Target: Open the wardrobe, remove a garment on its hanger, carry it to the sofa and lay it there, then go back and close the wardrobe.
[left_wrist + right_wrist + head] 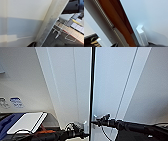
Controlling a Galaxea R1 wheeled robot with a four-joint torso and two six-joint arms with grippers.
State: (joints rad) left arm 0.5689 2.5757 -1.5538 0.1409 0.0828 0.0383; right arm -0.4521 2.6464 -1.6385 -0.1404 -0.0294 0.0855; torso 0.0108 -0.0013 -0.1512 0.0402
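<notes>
Both end effectors, left (83,130) and right (96,120), sit at the wardrobe (112,84) handles, grip unclear; doors seemingly just cracked, orange cloth (117,25) showing, garment not out

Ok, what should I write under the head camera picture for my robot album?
Both arms reach the white wardrobe, one gripper by each handle, a dark gap between the doors.

A white wardrobe door (149,13) is seen close up, with a small white handle (141,35) standing out from it. Beside the door's edge, a rust-orange garment (117,23) is seen through the gap, with a thin metal strip (107,21) alongside it.
</notes>
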